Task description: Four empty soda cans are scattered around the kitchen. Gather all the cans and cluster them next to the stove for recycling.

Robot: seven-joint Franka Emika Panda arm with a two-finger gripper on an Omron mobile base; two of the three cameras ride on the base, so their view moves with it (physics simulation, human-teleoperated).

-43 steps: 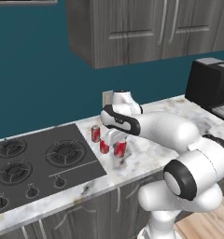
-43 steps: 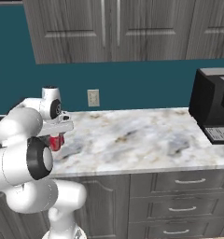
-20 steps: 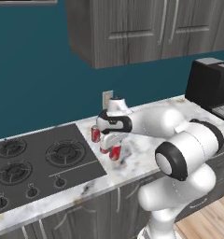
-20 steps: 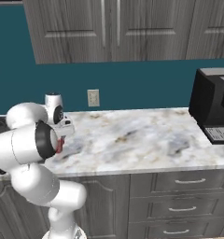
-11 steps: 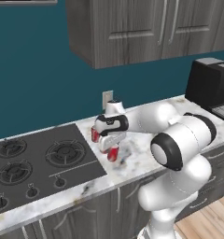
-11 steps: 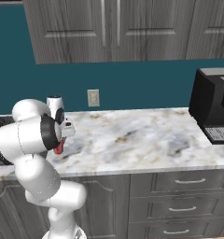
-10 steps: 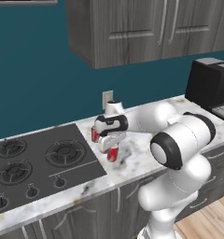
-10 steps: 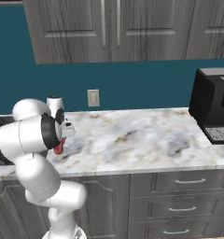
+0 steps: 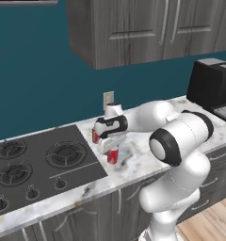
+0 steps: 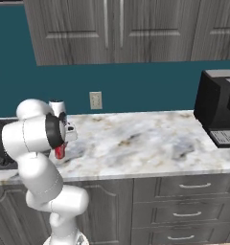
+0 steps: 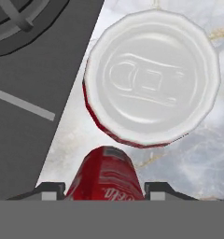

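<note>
Marble counter (image 9: 148,157) w/ stove (image 9: 35,167) at left, teal wall behind.

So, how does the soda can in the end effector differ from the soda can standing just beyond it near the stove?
The held can sits between the fingers of the end effector, while the free can stands untouched on the marble counter. The hand view shows the held can's red side but the free can's silver top, seen from above. Both are red cans with silver tops, close to the stove edge.
</note>
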